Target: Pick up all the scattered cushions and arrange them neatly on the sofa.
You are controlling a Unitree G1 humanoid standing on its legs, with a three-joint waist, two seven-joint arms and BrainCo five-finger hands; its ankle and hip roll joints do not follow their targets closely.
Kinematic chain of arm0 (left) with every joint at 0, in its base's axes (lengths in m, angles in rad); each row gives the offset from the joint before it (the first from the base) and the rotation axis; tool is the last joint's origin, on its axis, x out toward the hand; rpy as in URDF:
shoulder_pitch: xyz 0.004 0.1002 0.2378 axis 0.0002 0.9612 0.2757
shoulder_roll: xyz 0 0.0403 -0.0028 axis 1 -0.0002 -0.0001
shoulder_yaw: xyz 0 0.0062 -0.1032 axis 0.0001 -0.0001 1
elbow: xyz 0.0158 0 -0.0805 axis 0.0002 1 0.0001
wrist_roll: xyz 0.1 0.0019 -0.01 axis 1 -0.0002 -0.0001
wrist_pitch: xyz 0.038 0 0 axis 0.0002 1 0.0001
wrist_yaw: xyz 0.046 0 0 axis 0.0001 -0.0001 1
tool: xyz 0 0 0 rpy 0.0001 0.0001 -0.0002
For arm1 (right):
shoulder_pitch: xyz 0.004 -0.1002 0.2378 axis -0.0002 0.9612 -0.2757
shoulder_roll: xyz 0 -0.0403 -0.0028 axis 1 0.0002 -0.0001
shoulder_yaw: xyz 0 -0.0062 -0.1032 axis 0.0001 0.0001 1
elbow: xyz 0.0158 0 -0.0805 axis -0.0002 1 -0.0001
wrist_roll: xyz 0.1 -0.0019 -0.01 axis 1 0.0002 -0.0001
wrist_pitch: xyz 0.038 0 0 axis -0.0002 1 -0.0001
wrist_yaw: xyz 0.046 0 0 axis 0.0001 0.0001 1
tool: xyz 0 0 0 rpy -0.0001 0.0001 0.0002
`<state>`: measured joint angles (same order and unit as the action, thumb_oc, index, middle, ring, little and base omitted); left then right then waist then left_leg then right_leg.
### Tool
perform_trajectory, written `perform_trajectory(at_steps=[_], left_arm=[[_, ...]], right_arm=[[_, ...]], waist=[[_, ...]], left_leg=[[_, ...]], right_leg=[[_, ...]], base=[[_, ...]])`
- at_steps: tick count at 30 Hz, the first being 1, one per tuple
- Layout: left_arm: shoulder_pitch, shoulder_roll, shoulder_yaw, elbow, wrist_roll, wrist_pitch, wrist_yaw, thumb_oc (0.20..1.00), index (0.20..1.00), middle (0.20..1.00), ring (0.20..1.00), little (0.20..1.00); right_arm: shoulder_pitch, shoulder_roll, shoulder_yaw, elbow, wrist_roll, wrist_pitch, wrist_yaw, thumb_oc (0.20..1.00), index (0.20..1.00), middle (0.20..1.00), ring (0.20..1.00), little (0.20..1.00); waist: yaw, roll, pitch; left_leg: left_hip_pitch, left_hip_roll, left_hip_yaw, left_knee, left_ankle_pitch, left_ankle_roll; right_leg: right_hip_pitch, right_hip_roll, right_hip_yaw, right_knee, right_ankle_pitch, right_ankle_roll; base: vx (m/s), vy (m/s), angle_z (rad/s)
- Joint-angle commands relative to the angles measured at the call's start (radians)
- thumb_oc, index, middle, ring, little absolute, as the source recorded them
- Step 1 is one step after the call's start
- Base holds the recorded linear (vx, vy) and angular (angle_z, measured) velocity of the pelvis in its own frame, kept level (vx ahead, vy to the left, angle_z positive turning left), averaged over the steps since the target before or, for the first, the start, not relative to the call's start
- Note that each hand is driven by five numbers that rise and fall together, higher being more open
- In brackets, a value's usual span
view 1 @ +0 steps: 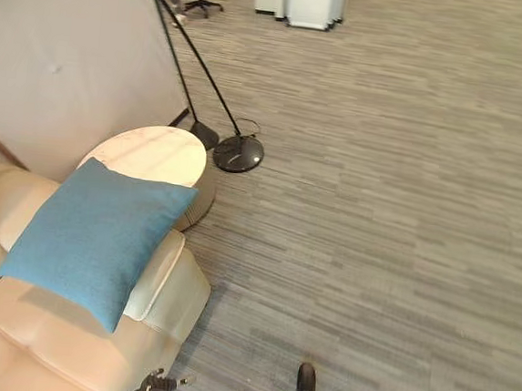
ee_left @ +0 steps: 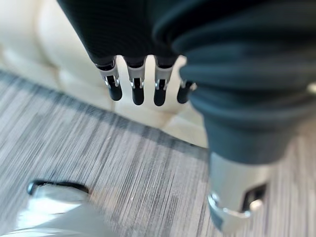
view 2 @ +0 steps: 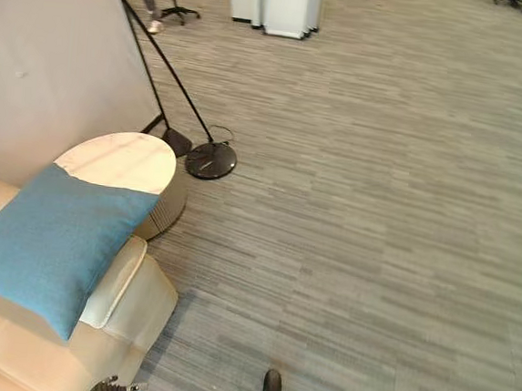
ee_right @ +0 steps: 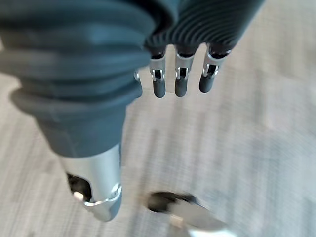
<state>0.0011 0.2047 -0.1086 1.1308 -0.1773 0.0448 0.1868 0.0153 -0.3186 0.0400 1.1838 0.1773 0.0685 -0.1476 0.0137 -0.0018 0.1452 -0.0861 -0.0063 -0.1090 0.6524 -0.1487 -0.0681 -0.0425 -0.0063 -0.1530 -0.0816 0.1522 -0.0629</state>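
On sofa arm (view 1: pixel 166 283), blue cushion (view 1: pixel 93 236); beside sofa, empty left robot hand (ee_left: pixel 138 84).

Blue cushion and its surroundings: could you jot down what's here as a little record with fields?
cushion: blue cushion, leaning on the sofa's arm
sofa: cream sofa, at the left
side table: round white table, beyond the sofa arm
lamp: black floor lamp, base on the carpet
left hand: left hand, fingers straight, empty
right hand: right hand, fingers straight, empty
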Motion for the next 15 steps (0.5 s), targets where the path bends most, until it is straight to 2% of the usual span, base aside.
perform_trajectory(at_steps=[1,4,5,7,8,9,10,12,14,15], left_arm=[[-0.027,0.055,-0.004,-0.052,-0.028,-0.005,-0.001,1.0,1.0,1.0,1.0,1.0],[-0.021,0.054,-0.006,-0.054,-0.023,-0.005,-0.002,1.0,1.0,1.0,1.0,1.0],[-0.015,0.053,-0.005,-0.05,-0.02,-0.002,-0.003,1.0,1.0,1.0,1.0,1.0],[-0.008,0.051,-0.005,-0.05,-0.017,0.001,-0.005,1.0,1.0,1.0,1.0,1.0],[-0.004,0.052,0.0,-0.049,-0.017,0.002,-0.004,1.0,1.0,1.0,1.0,1.0],[-0.003,0.053,0.0,-0.051,-0.015,0.004,-0.005,1.0,1.0,1.0,1.0,1.0],[-0.004,0.055,0.006,-0.052,-0.019,0.007,-0.006,1.0,1.0,1.0,1.0,1.0],[-0.007,0.067,0.028,-0.053,-0.027,0.009,-0.005,1.0,1.0,1.0,1.0,1.0],[0.001,0.069,0.036,-0.052,-0.031,0.012,-0.007,1.0,1.0,1.0,1.0,1.0],[0.016,0.075,0.05,-0.049,-0.036,0.014,-0.008,1.0,1.0,1.0,1.0,1.0]], right_arm=[[-0.029,-0.041,0.029,0.003,-0.013,0.001,-0.001,1.0,1.0,1.0,1.0,1.0],[-0.03,-0.042,0.021,0.001,-0.009,0.01,-0.005,1.0,1.0,1.0,1.0,1.0],[-0.033,-0.04,0.024,-0.006,-0.011,0.009,-0.005,1.0,1.0,1.0,1.0,1.0],[-0.033,-0.034,0.028,-0.01,-0.011,0.007,-0.01,1.0,1.0,1.0,1.0,1.0],[-0.032,-0.029,0.034,-0.013,-0.014,0.003,-0.014,1.0,1.0,1.0,1.0,1.0],[-0.034,-0.028,0.036,-0.014,-0.014,0.003,-0.016,1.0,1.0,1.0,1.0,1.0],[-0.035,-0.025,0.038,-0.019,-0.014,0.001,-0.019,1.0,1.0,1.0,1.0,1.0],[-0.044,-0.022,0.043,-0.026,-0.018,-0.002,-0.022,1.0,1.0,1.0,1.0,1.0],[-0.045,-0.019,0.044,-0.029,-0.021,0.002,-0.022,1.0,1.0,1.0,1.0,1.0],[-0.043,-0.014,0.049,-0.036,-0.029,0.005,-0.017,1.0,1.0,1.0,1.0,1.0]], waist=[[0.0,0.009,0.072],[0.011,0.004,0.068],[0.01,0.0,0.065],[0.015,0.002,0.057],[0.014,0.011,0.051],[0.017,0.013,0.049],[0.012,0.015,0.048],[0.015,0.01,0.042],[0.022,0.007,0.036],[0.027,0.005,0.022]], left_leg=[[0.027,0.06,0.181,-0.113,0.145,0.055],[-0.014,0.051,0.248,-0.237,0.078,0.05],[-0.009,0.045,0.278,-0.328,0.057,0.056],[-0.018,0.04,0.311,-0.514,0.103,0.045],[-0.035,0.047,0.349,-0.629,0.175,0.023],[-0.037,0.046,0.355,-0.682,0.207,0.018],[-0.056,0.056,0.392,-0.74,0.234,0.005],[-0.106,0.083,0.459,-0.74,0.243,-0.013],[-0.095,0.082,0.455,-0.74,0.263,-0.015],[-0.075,0.085,0.455,-0.74,0.253,-0.005]], right_leg=[[0.028,-0.055,-0.008,0.055,-0.152,0.106],[0.078,-0.075,-0.095,0.039,-0.186,0.119],[0.095,-0.084,-0.129,0.032,-0.197,0.127],[0.117,-0.081,-0.175,0.015,-0.205,0.132],[0.135,-0.07,-0.212,0.007,-0.22,0.132],[0.147,-0.066,-0.232,0.006,-0.225,0.13],[0.156,-0.063,-0.263,0.011,-0.238,0.126],[0.183,-0.06,-0.311,0.027,-0.261,0.118],[0.197,-0.065,-0.32,0.037,-0.269,0.12],[0.218,-0.067,-0.331,0.055,-0.286,0.124]], base=[[0.22,-0.197,0.79],[0.24,-0.123,1.49],[0.25,-0.05,1.35],[0.21,0.001,1.15],[0.22,0.026,0.74],[0.23,0.039,0.89],[0.24,0.065,0.91],[0.25,0.087,0.96],[0.28,0.105,0.86],[0.67,0.288,0.57]])
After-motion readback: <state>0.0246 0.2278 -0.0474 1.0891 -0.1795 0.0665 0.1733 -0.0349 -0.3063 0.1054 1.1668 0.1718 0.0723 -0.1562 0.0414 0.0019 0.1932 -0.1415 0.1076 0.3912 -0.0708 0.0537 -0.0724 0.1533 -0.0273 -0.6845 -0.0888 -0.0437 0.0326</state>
